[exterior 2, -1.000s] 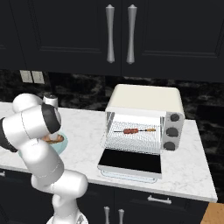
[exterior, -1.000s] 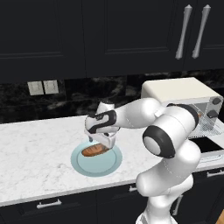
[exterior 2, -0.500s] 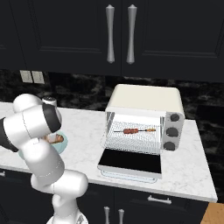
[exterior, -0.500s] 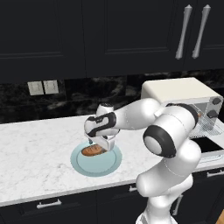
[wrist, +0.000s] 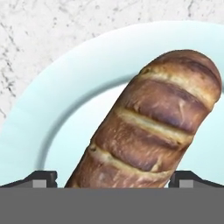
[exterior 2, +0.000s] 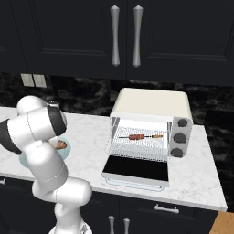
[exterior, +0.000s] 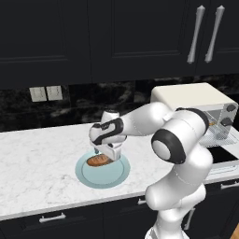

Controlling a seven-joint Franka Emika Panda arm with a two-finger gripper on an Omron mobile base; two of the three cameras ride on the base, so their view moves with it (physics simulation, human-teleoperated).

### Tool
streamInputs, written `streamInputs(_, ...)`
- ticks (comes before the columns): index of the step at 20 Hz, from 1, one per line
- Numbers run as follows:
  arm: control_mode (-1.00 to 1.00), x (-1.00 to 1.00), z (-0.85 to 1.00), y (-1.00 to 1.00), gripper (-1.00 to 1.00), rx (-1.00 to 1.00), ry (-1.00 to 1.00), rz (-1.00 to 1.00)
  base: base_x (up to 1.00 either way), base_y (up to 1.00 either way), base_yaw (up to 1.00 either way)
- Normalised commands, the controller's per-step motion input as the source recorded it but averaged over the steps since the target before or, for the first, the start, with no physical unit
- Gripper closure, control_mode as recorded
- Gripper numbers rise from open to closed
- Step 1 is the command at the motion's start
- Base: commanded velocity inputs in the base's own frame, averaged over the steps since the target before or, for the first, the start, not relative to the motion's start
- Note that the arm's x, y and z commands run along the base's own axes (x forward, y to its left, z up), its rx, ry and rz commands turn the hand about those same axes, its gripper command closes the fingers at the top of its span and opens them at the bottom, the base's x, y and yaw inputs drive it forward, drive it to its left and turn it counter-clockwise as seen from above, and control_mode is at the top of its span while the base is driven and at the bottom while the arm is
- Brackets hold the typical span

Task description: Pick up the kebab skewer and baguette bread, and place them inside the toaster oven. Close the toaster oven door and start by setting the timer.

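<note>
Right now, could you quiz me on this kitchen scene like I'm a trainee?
1. True or false: the kebab skewer already lies on the rack inside the toaster oven.
2. Where is the baguette bread? A) on the pale blue plate B) on the oven door C) in the claw's grip
3. Fill in: the toaster oven door is ____.

Key: 1 true; 2 A, with the open claw poised over it; 3 open.
</note>
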Motion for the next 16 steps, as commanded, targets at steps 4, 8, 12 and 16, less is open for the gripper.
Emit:
streamInputs(4, -1.00, -0.05, -0.46, 0.00, -1.00, 0.00, 0.03, -0.08, 0.00, 0.00, 0.00)
streamInputs(8, -1.00, -0.01, -0.38, 0.00, -1.00, 0.00, 0.00, -0.11, 0.00, 0.00, 0.00)
streamInputs(12, -1.00, -0.05, -0.44, 0.00, -1.00, 0.00, -0.01, -0.13, 0.00, 0.00, 0.00)
streamInputs(16, -1.00, -0.08, -0.40, -0.06, -1.00, 0.00, -0.01, -0.13, 0.00, 0.00, 0.00)
